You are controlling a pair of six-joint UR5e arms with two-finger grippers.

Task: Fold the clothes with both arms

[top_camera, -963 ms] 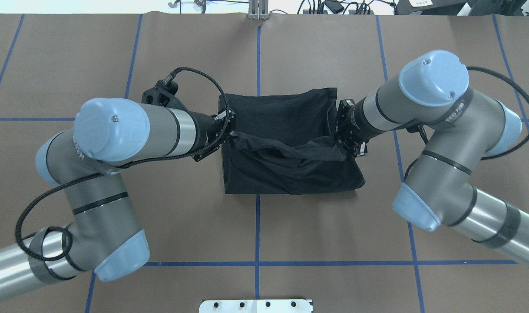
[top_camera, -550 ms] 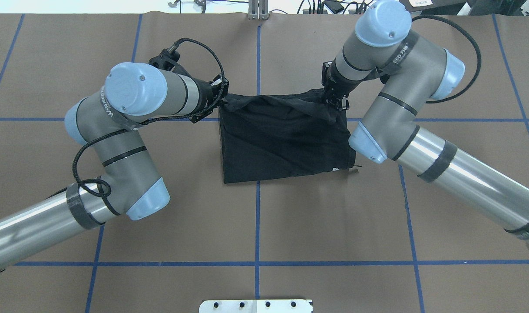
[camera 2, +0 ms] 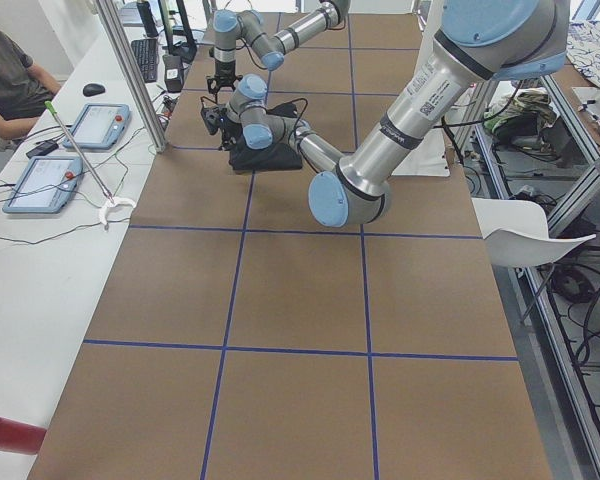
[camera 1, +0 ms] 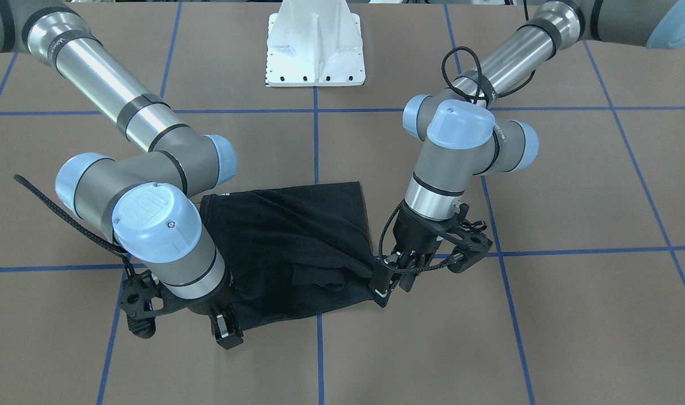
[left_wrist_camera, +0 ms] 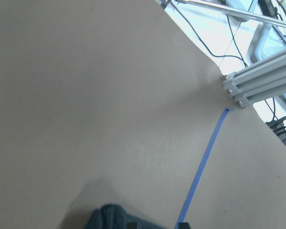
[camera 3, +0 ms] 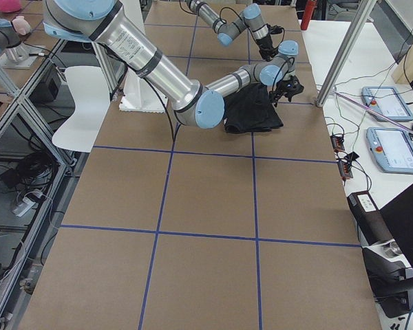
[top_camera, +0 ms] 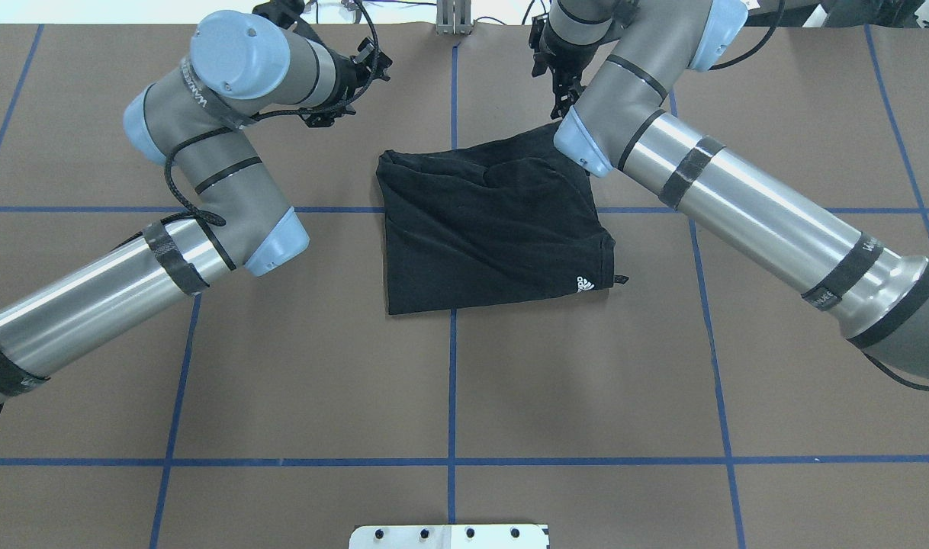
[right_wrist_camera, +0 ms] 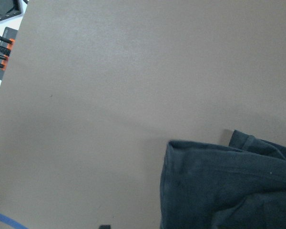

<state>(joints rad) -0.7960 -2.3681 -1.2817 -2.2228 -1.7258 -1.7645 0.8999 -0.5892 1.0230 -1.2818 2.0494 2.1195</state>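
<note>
Both my grippers have let go. A few seconds ago they were carrying the shirt's near hem up and over; a little later they held it at the far edge. Now my left gripper (camera 1: 391, 286) and right gripper (camera 1: 223, 331) hang just past that edge with nothing in them. My left fingers stand parted. The right ones look parted too, though only one tip shows plainly. I take it this fold is laid and the next job is to check it or start another.

The shirt (top_camera: 487, 229) lies flat on the table (top_camera: 449, 396), behind and below my fingertips on the side toward my base, between the two grippers. It is a rough black rectangle, doubled over. The edge farthest from my fingers is a clean, straight crease. The edge nearest them is lumpy, with a soft ridge of bunched cloth. The corner by my right fingers pokes out crooked, partly under that arm. A small white logo (top_camera: 584, 284) shows at the corner on my right side, away from the fingers.
</note>
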